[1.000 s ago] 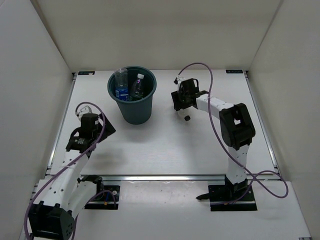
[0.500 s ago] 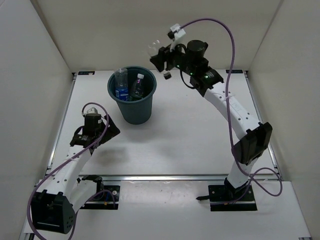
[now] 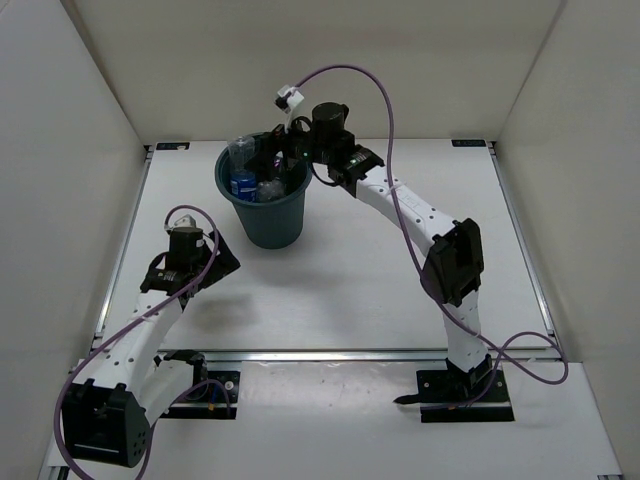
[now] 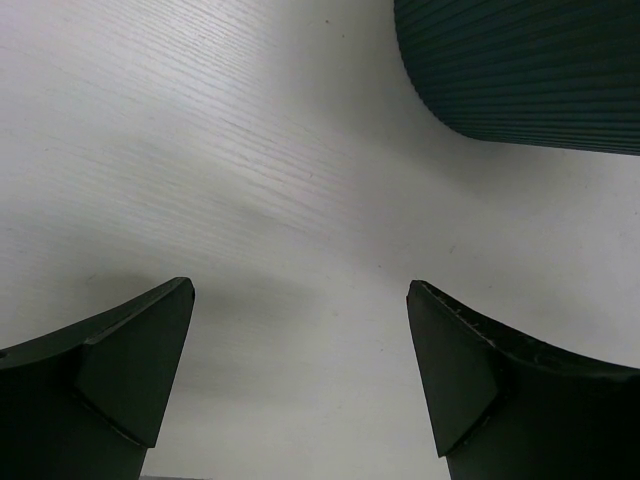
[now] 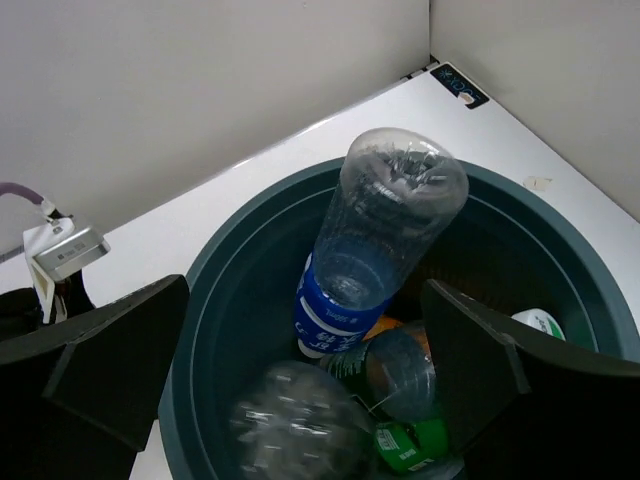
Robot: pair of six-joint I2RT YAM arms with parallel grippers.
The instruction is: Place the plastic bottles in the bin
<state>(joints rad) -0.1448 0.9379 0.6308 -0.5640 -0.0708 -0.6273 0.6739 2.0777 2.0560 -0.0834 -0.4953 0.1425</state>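
- Right pincer (image 5: 305, 345): jaws wide, holding nothing, held nearly sideways over the mouth of the bin (image 5: 215, 300).
- Left pincer (image 4: 300, 320): jaws wide, empty, low over the table (image 4: 200, 150) beside the bin's base; the nearer arm.
- Bottles: every one in view lies inside the bin, directly below the right pincer.
- Blue-labelled bottle (image 5: 385, 230): on end, tilted, base uppermost.
- Blurred clear bottle (image 5: 295, 425): nearest the jaws; long axis cannot be told.
- Writing: white letters on the blue label, too small to read.
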